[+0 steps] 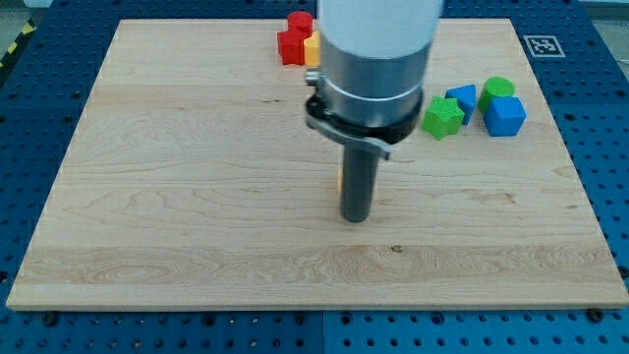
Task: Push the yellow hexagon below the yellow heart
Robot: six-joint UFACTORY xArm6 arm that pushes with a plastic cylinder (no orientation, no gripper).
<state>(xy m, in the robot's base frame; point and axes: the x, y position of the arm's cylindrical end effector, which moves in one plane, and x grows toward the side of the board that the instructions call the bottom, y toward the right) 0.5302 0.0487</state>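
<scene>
My tip (355, 218) rests on the wooden board (177, 197) a little below its middle. A thin sliver of a yellow block (340, 180) shows at the rod's left edge, just above the tip. The rod hides most of it, so I cannot make out its shape. A second yellow block (312, 49) sits near the view's top, right of the red blocks. The arm's body partly covers it, and its shape is also unclear.
Two red blocks (294, 39) sit together at the view's top centre. At the right are a green star (442, 117), a blue block (462, 99), a green block (498, 89) and a blue cube (505, 116).
</scene>
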